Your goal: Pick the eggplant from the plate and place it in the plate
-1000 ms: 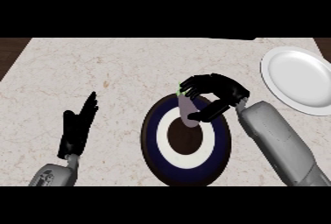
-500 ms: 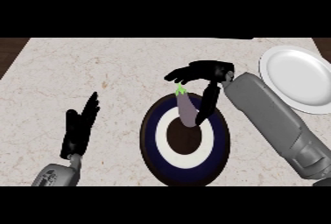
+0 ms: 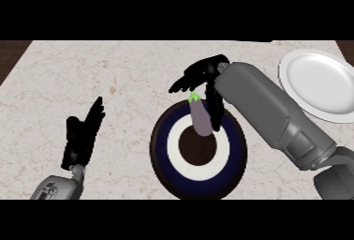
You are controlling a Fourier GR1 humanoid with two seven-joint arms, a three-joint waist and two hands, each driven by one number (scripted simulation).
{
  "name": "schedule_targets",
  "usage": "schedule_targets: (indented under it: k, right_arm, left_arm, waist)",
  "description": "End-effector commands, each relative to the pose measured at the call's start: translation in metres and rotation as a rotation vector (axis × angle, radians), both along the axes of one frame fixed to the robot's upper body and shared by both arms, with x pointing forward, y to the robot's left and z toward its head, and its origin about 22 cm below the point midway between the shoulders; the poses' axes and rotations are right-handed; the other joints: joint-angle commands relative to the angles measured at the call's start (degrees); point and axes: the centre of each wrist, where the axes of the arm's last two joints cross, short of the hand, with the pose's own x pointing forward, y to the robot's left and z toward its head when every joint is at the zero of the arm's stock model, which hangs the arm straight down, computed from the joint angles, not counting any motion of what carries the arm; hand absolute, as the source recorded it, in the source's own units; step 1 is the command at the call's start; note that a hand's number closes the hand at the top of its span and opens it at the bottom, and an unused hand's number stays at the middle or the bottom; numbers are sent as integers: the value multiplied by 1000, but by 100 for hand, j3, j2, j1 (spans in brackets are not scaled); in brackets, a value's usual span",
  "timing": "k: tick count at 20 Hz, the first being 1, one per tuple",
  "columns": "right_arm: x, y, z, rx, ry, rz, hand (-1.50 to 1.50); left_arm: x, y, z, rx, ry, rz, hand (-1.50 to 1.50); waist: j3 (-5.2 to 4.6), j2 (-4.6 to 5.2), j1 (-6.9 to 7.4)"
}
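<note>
The right hand (image 3: 200, 75), fingers spread, hovers at the twelve o'clock rim of the dark plate (image 3: 163, 154). The eggplant (image 3: 200, 119) lies there. The left hand (image 3: 81, 136) rests open at nine o'clock. A white plate (image 3: 321, 84) sits at two o'clock.

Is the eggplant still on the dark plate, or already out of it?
Still on it: the eggplant lies over the dark plate, stem toward the right hand above it.

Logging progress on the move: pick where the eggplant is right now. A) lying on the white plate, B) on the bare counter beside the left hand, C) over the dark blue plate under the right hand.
C: the eggplant is over the dark blue plate, with the right hand at its stem end; the white plate holds nothing.
</note>
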Motion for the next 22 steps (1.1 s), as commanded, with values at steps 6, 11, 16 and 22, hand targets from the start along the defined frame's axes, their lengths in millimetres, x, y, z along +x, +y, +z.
schedule_targets:
  k: [6, 11, 16, 22]
  right_arm:
    - [3, 14, -24, -164, 97, 98, -150]
    - [6, 23, -23, -181, 112, 120, -150]
    - [3, 20, -42, -185, 127, 130, -150]
    - [-3, 27, -56, -186, 121, 137, -150]
  left_arm:
    - [-17, 3, -9, 0, 31, 17, 0]
    - [-1, 10, 0, -4, 8, 43, 0]
    - [-10, -11, -5, 2, 7, 25, 0]
    - [-8, -7, -9, -20, 17, 25, 0]
  waist:
    - [3, -9, -93]
    - [1, -11, -137]
    - [3, -13, -134]
    - [2, -18, -160]
